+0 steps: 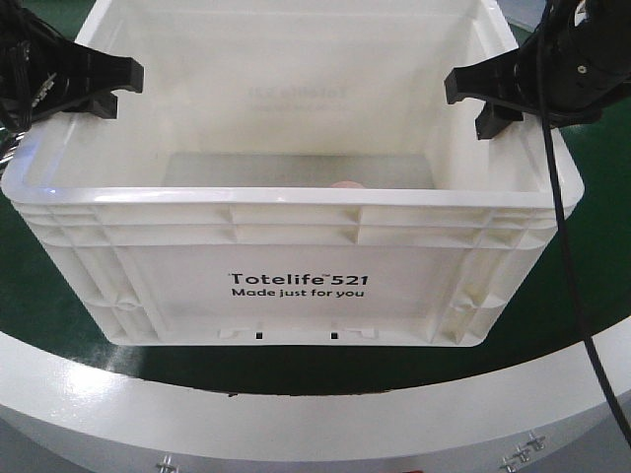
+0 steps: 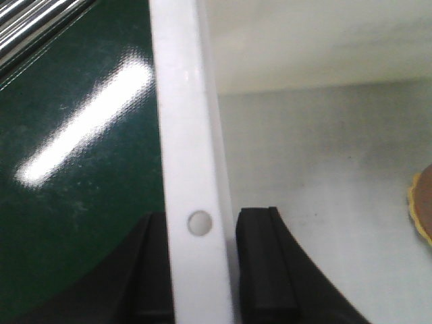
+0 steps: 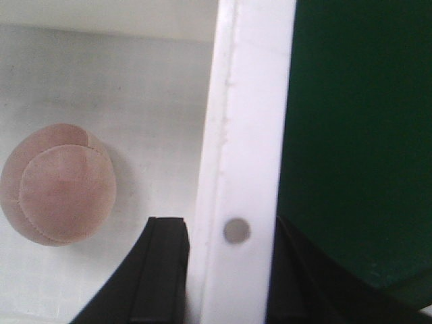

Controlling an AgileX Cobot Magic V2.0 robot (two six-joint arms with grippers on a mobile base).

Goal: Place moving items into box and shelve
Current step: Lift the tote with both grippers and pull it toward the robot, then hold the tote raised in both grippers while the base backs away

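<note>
Dark green tabletop [image 1: 39, 325] fills my front feed, bordered by a curved white ledge [image 1: 296, 424] nearest the camera, and the white crate [image 1: 148, 276] sits on the green with its black "Totelife 521 Made just for you" print [image 1: 296, 286] facing me. Looking into it from the front, I see only a sliver of the pinkish-tan ball [image 1: 347, 183] above the near rim. The right wrist feed shows that ball [image 3: 61, 185] whole, seam up, resting on the crate floor near the right wall but not touching it. On the left wrist feed a brown round item with a yellowish scalloped edge is cut off by the picture's edge, so I get only a curved sliver lying on the floor well apart from the left wall. My left gripper [image 1: 123, 89] straddles the crate's left wall, one finger inside and one outside, both lying against the rim, so I read it as clamped on the crate. My right gripper [image 1: 471, 106] straddles the right wall the same way, so I read it as clamped on the crate too. A black cable [image 1: 567, 256] hangs down past the crate's right corner. Shiny metal bars [image 2: 34, 27] are blurred at the left feed's top corner.
</note>
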